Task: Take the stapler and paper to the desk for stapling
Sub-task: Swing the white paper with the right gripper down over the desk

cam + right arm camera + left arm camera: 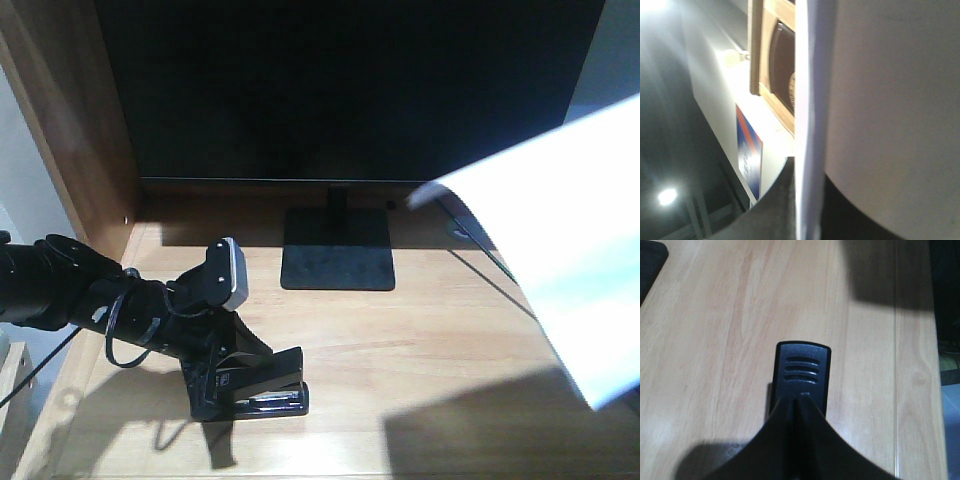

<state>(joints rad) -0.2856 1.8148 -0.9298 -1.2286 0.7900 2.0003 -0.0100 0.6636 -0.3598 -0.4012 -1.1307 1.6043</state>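
Paper [560,250]: hanging over the desk's [430,340] right side, right tool [807,172] pinching its edge shut.
Stapler [802,367]: sitting on desk, left tool's closed tips over its back end.

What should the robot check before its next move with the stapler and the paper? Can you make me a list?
1. The left hand is shut on the stapler: not ok, its closed tips are over the stapler, not around it.
2. The stapler rests on the desk: ok, its base looks flat on the wood.
3. The right hand pinches the paper: ok, the sheet's edge is clamped.
4. The paper lies on the desk: not ok, it hangs in the air on the right.
5. There is bare wood beside the stapler for the paper: ok.
6. There are staples inside the stapler: cannot tell.
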